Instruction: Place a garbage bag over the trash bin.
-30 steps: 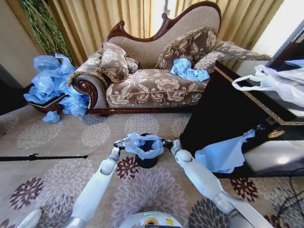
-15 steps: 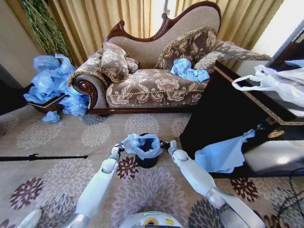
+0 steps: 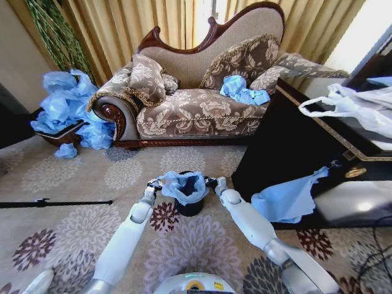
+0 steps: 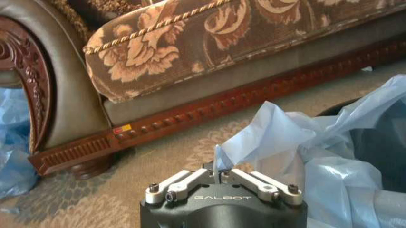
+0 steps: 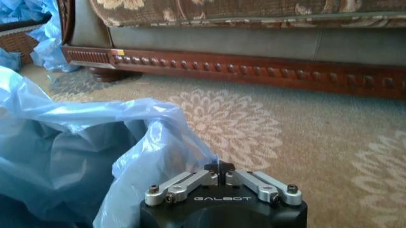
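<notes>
Patterned brown-and-beige upholstered sofa with carved dark wood frame [image 3: 202, 92] along the far side of the room; its wooden base rail shows in both wrist views [image 4: 209, 107] [image 5: 254, 69]. Beige floral carpet [image 3: 79, 177] underfoot. Large dark glossy wooden cabinet [image 3: 294, 141] on the robot's right, a white plastic bag with loop handles [image 3: 355, 107] lying on top of it, and a loose sheet of blue film [image 3: 288, 199] hanging down its front. Heap of crumpled blue plastic bags [image 3: 67, 107] beside the sofa's left arm; another blue bundle [image 3: 242, 90] on the seat.

Small black cylindrical trash bin [image 3: 188, 205] stands on the carpet, directly ahead, between the two arms. Thin light blue translucent garbage bag [image 3: 184, 187] sits bunched over the bin's mouth, its rim spread to either side, dark bin interior visible through the middle [image 4: 381, 137].

Left gripper [image 3: 153, 184] at the bin's left edge: fingers pinched fully together on a fold of the bag's rim, film rising from between the tips [image 4: 220, 172]. Right gripper [image 3: 211, 181] at the bin's right edge: likewise closed tight, clamping the opposite edge of the bag [image 5: 219, 172], film draping away from it toward the bin [image 5: 82, 142].
</notes>
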Available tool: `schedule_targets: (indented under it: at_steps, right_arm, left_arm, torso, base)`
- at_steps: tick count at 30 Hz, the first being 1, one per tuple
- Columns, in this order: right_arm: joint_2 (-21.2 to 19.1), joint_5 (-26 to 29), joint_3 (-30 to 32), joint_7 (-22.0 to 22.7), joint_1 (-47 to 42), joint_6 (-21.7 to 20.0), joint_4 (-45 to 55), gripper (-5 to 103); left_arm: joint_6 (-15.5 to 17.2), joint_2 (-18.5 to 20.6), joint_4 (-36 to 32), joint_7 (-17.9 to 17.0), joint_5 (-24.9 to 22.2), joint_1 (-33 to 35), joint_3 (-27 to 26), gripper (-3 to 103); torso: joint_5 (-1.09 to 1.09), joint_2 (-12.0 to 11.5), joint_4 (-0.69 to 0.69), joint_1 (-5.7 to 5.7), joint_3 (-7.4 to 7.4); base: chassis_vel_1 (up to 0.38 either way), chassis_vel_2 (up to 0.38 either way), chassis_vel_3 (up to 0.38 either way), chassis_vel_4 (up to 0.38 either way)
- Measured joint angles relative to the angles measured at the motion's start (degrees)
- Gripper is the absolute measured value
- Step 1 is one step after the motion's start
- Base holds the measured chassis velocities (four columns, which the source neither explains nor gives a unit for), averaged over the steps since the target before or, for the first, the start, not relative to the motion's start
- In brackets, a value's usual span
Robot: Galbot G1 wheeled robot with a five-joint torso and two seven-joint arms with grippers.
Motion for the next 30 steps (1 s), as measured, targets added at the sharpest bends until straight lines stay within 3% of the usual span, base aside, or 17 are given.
schedule_targets:
  at_steps: [16,30]
  right_arm:
    - [2.73,-2.6,0.12,-2.01,2.97,0.28,-7.49,0]
    - [-1.88,-3.01,-1.68,-1.05,-0.86,0.48,-1.08,0]
  left_arm:
    - [2.0,-0.71,5.66,-1.25,-4.41,-2.64,0.2,0]
    - [1.65,1.09,1.89,0.19,-4.16,1.76,-0.96,0]
  torso:
    - [0.0,0.0,0.0,0.01,0.0]
    - [0.0,0.0,-0.02,0.0,0.0]
  base:
    - [0.0,0.0,0.0,0.0]
    - [0.0,0.0,0.0,0.0]
